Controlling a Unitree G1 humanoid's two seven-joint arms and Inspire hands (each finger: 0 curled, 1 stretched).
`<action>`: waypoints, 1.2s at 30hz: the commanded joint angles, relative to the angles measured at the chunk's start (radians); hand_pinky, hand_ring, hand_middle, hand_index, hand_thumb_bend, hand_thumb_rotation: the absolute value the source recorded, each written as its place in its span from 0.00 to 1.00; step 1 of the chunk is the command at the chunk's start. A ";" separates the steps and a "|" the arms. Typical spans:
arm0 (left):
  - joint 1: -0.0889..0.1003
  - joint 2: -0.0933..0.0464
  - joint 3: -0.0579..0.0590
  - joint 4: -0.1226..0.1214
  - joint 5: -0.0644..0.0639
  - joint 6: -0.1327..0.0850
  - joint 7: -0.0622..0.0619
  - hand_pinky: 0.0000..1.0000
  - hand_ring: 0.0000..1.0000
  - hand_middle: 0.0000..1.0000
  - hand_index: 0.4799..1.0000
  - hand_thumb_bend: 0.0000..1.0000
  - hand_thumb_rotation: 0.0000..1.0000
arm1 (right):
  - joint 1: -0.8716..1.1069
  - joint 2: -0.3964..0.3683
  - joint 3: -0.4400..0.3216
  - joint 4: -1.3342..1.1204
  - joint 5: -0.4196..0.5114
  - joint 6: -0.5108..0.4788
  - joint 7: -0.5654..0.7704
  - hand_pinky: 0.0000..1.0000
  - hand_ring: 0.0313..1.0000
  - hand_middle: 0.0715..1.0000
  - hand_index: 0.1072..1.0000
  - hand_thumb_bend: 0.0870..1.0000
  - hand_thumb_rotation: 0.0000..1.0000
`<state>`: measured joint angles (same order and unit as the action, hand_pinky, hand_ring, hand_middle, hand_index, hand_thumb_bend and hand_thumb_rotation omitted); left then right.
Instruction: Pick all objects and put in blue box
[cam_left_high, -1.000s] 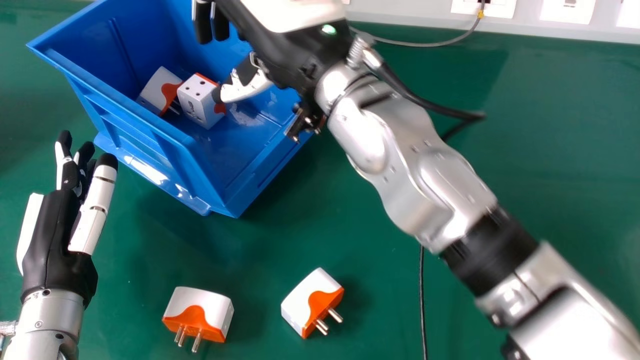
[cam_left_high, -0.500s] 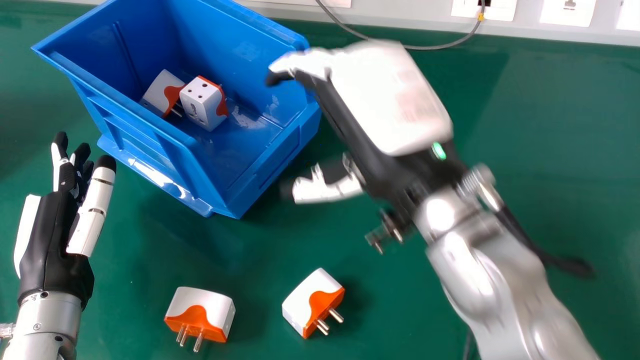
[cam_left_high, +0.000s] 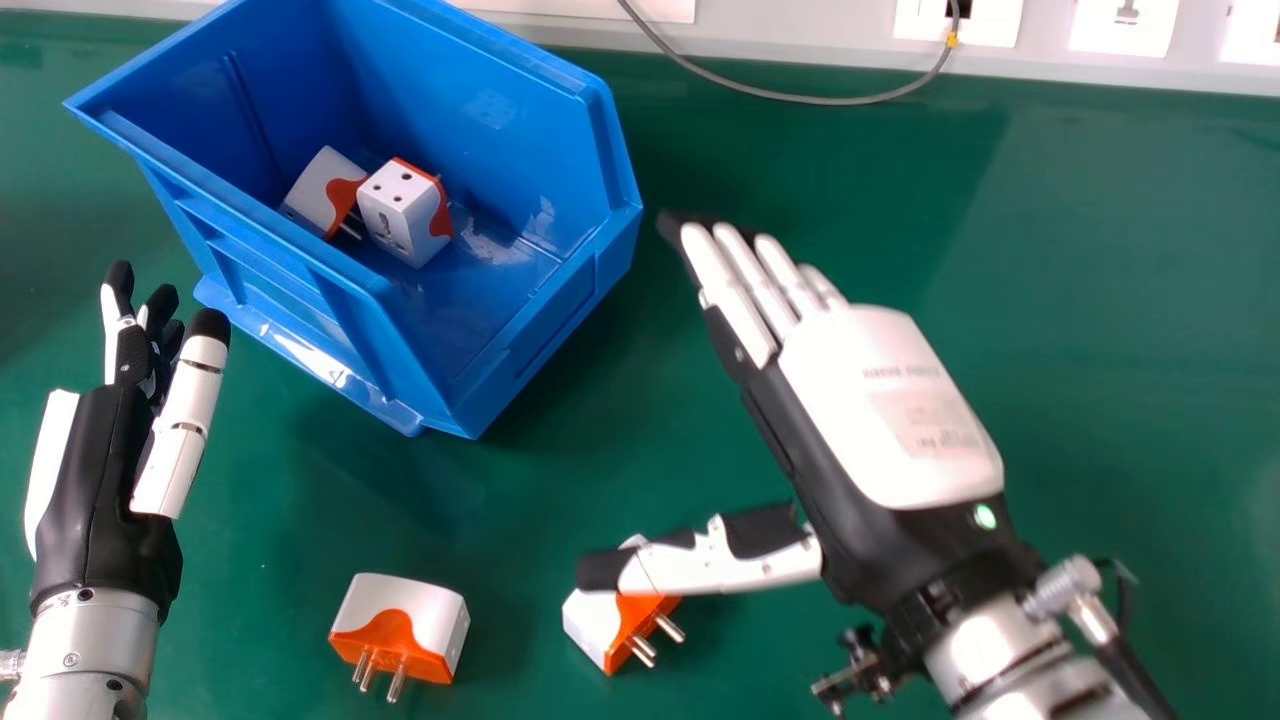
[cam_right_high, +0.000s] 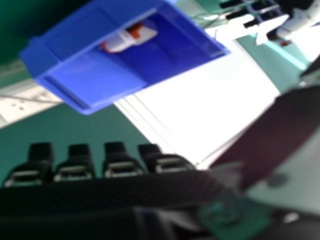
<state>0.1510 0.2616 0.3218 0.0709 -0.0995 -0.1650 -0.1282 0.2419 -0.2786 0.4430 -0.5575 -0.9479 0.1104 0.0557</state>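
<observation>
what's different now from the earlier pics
The right hand has moved from over the box to its right and back toward the robot; its thumb now partly hides one table plug. No grab or release is visible. Two plugs, left and right, stayed in the box, two on the table, the other at; the left hand barely shifted.

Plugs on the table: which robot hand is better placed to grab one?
Probably the right robot hand: open, thumb overlapping one plug in head view. The left robot hand is away from both.
</observation>
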 joint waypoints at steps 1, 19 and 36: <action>0.006 0.012 0.007 -0.027 0.002 -0.018 0.000 1.00 1.00 1.00 1.00 0.45 0.83 | 0.026 0.006 -0.012 -0.025 0.003 -0.026 -0.024 0.99 1.00 1.00 1.00 0.84 0.70; 0.025 0.015 0.005 -0.060 0.004 0.011 0.002 1.00 1.00 1.00 1.00 0.46 0.84 | 0.059 0.018 0.039 0.051 0.001 -0.028 0.081 0.98 1.00 1.00 1.00 0.75 0.62; 0.011 0.018 0.003 -0.057 -0.008 0.021 -0.014 1.00 1.00 1.00 1.00 0.45 0.87 | -0.116 -0.051 0.033 0.207 0.045 -0.100 0.190 0.96 1.00 1.00 1.00 0.75 0.53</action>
<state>0.1695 0.2652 0.3203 0.0347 -0.0992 -0.1399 -0.1377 0.1642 -0.3187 0.4873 -0.3462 -0.9153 0.0358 0.2346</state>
